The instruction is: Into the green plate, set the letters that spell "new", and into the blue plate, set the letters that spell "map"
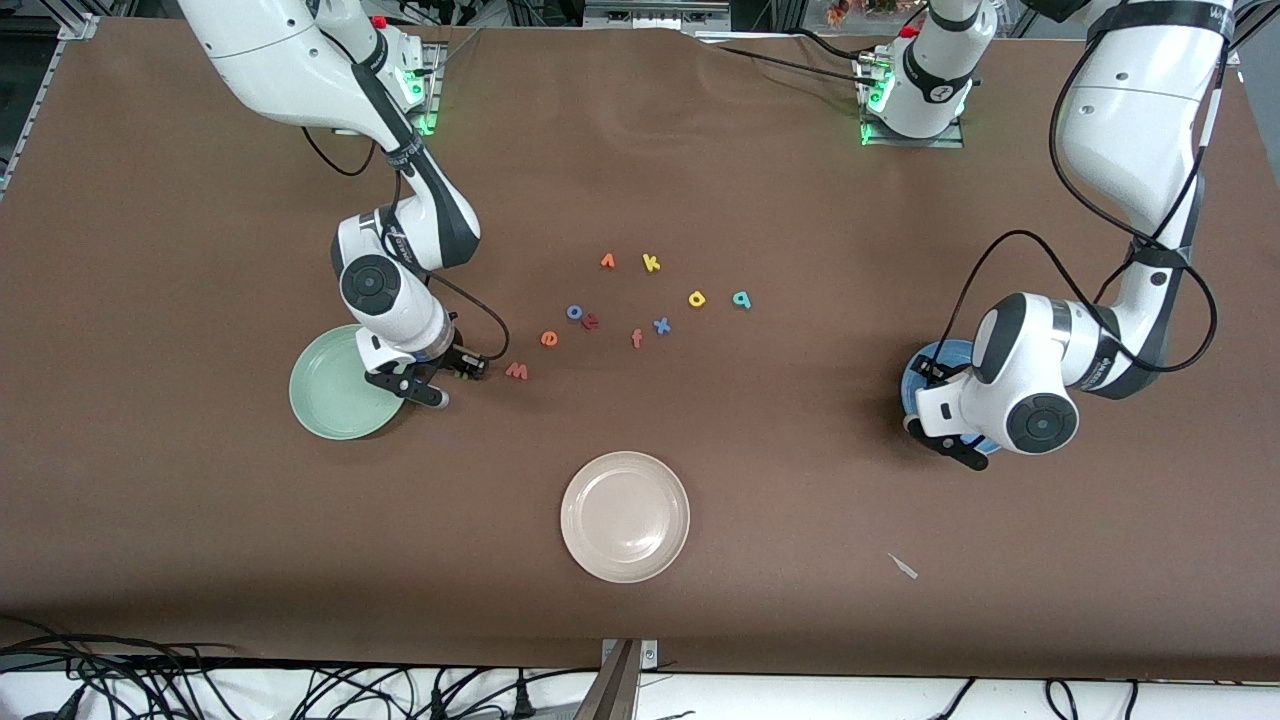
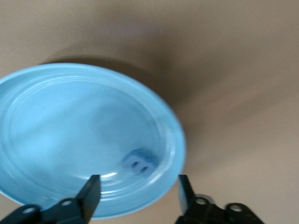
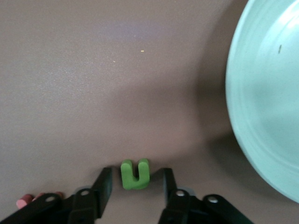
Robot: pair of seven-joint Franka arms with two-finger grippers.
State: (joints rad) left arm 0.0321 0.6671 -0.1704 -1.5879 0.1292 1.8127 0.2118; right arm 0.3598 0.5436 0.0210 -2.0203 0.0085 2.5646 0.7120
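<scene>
Right gripper fingers straddle green "n", not yet clenched, beside green plate; left gripper, released, has blue "m" in blue plate

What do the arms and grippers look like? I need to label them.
Both arms are glossy white with dark joint bands, round black caps and loose black cables. The right gripper and left gripper have black fingers. Bases glow green.

A brown cloth covers the whole table, lying flat under even light. Black cables trail along the white edge nearest the front camera. A metal frame runs along the top.
</scene>
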